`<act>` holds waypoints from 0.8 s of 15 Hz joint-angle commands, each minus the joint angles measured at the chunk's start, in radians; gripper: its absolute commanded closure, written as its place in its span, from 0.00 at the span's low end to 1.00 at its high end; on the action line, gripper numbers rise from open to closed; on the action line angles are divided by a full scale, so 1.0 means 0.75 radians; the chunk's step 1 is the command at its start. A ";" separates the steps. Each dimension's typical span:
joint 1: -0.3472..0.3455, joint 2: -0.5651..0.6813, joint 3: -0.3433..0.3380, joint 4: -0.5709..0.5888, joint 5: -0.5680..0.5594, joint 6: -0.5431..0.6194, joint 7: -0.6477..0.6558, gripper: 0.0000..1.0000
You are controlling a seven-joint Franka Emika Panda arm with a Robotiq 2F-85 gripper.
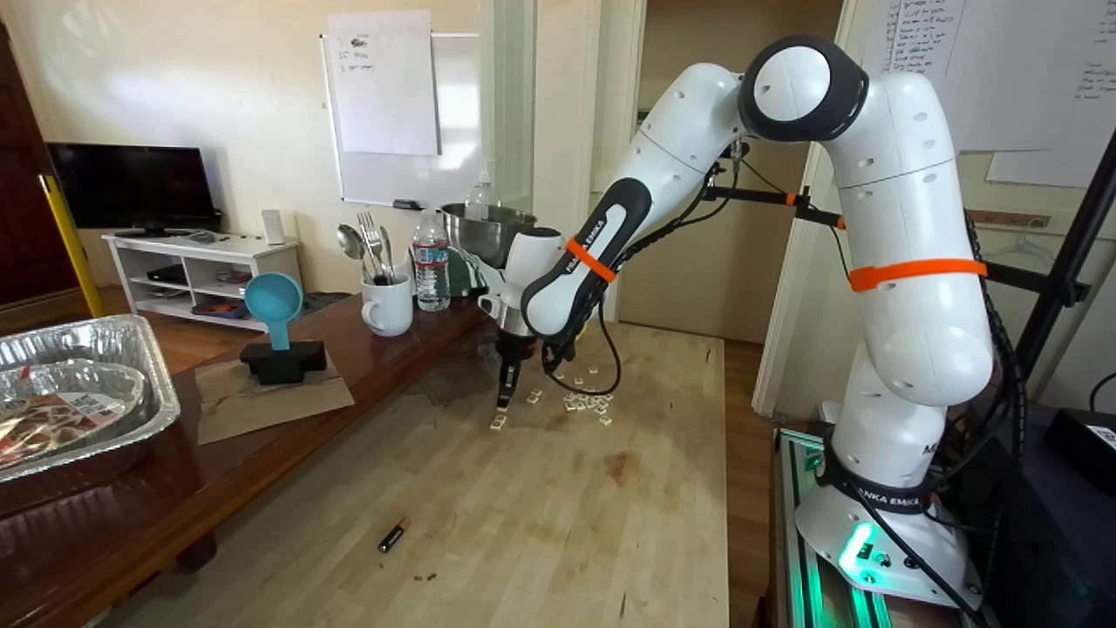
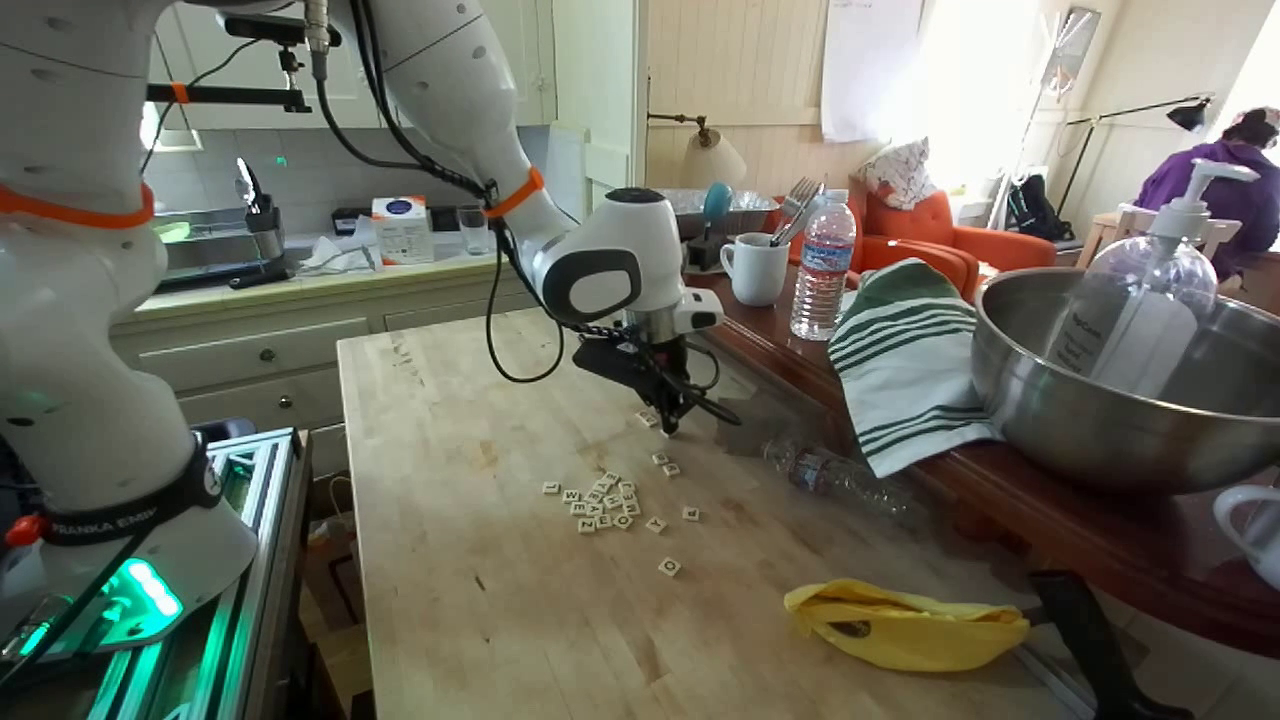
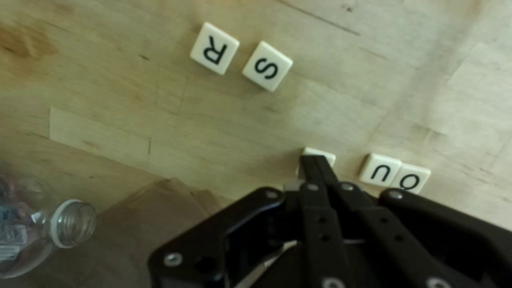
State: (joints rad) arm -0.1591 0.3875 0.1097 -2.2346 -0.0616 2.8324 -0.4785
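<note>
In an exterior view, the fingers (image 1: 507, 388) point down, low over the counter (image 1: 540, 506). In an exterior view, a cluster of letter tiles (image 2: 612, 502) lies apart from them. Wrist view: fingers clenched together, nothing seen between; they partly hide one tile (image 3: 326, 156) on the counter, contact unclear, just beside an abutting U tile (image 3: 380, 170) and O tile (image 3: 410, 178). Judgement: nudge lightly, slowly, near that tile's middle, lest it twist or disturb the pair.
</note>
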 commanded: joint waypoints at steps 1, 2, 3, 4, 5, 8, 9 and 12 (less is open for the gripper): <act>0.000 0.017 0.015 -0.040 -0.004 -0.050 -0.010 1.00; 0.003 0.016 0.013 -0.041 -0.008 -0.051 -0.008 1.00; 0.003 0.015 0.016 -0.042 -0.007 -0.053 -0.010 1.00; 0.006 0.015 0.015 -0.043 -0.009 -0.055 -0.009 1.00; 0.007 0.014 0.017 -0.045 -0.007 -0.055 -0.010 1.00; 0.008 0.011 0.022 -0.049 -0.006 -0.056 -0.012 1.00; 0.009 0.010 0.023 -0.051 -0.007 -0.057 -0.012 1.00; 0.014 0.006 0.023 -0.058 -0.008 -0.060 -0.007 1.00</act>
State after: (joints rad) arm -0.1545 0.3763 0.1222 -2.2500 -0.0616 2.8239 -0.4786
